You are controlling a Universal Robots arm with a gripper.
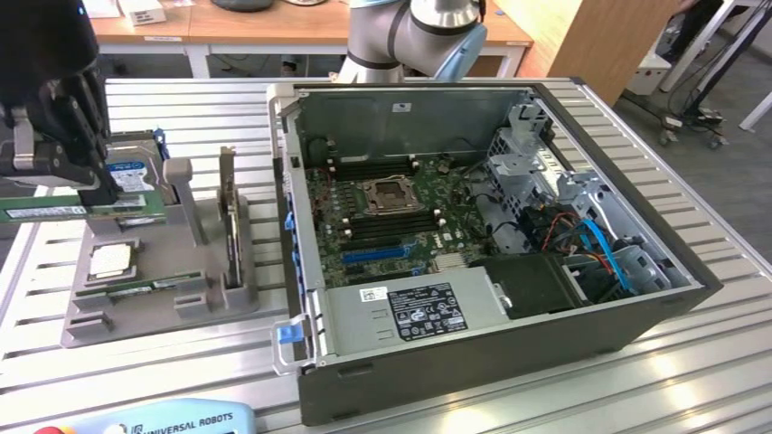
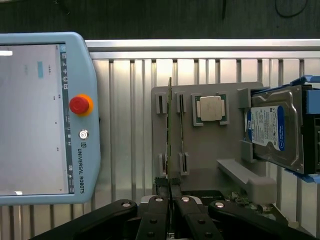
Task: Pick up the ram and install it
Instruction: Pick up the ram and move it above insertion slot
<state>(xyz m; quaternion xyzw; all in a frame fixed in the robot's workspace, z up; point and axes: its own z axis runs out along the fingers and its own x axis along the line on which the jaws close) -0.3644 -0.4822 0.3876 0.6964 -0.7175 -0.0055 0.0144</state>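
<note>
As wrist view shows, jaws seemingly pinch ram.

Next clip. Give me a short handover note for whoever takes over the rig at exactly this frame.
End effector: shut on the ram.
Where things are: the ram is held well above the grey holder, on the exterior view's left of the open computer case. The processor chip and hard drive sit in the holder.
Done: the ram is gripped and appears lifted clear of its slots.
Left: installation. The ram is outside the case, not yet on the motherboard.
</note>
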